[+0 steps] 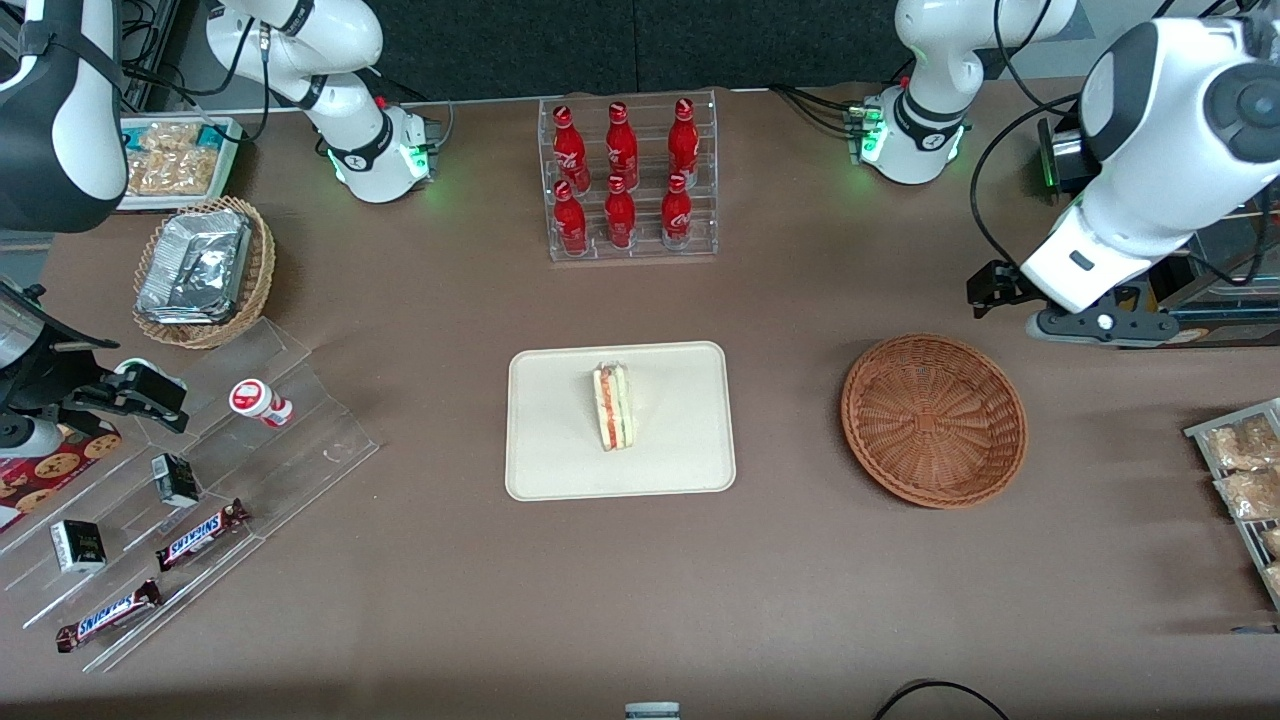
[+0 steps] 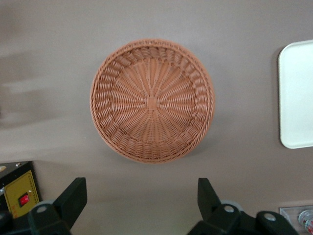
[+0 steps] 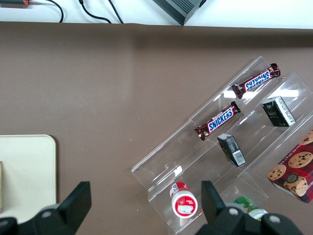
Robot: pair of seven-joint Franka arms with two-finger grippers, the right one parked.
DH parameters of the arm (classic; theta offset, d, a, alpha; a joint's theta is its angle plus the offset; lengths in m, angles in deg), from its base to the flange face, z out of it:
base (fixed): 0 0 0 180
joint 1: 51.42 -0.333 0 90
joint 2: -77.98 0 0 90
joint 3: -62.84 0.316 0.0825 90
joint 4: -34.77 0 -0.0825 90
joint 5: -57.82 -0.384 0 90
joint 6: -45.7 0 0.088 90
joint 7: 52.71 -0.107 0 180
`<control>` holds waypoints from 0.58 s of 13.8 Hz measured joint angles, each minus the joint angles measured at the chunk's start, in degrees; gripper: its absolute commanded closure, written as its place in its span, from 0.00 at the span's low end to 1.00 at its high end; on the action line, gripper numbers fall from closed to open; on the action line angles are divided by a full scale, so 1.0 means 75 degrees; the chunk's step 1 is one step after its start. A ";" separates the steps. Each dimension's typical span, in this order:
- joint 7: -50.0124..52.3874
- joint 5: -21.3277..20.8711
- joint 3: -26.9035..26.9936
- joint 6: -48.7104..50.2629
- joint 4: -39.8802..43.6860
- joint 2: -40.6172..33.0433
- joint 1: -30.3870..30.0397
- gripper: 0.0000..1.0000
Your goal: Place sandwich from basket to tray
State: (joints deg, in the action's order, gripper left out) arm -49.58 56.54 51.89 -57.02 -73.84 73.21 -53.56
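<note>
The sandwich point(image 1: 612, 406), a white wedge with red and green filling, stands on the cream tray point(image 1: 560, 440) at the middle of the table. The reddish-brown wicker basket point(image 1: 933, 418) lies beside the tray toward the working arm's end and is empty. My left gripper point(image 1: 992, 287) is raised above the table, a little farther from the front camera than the basket. It is open and empty. In the left wrist view the open gripper point(image 2: 142, 196) hangs high over bare table next to the basket point(image 2: 152, 100), and an edge of the tray point(image 2: 297, 98) shows.
A clear rack of red bottles point(image 1: 628, 180) stands farther back than the tray. A tan wicker basket with foil packs point(image 1: 200, 270) and a stepped acrylic rack with Snickers bars point(image 1: 200, 535) are toward the parked arm's end. Snack packs point(image 1: 1245, 470) lie at the working arm's end.
</note>
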 measured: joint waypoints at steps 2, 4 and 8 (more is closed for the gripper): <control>0.0000 0.0003 0.0000 0.0007 0.0215 0.0000 0.0000 0.00; 0.0003 0.0003 0.0001 0.0038 0.0413 0.0001 -0.0003 0.00; 0.0005 0.0006 -0.0014 0.0129 0.0799 0.0037 -0.0003 0.00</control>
State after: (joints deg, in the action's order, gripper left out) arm -49.55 56.58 51.78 -56.05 -67.85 73.49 -53.58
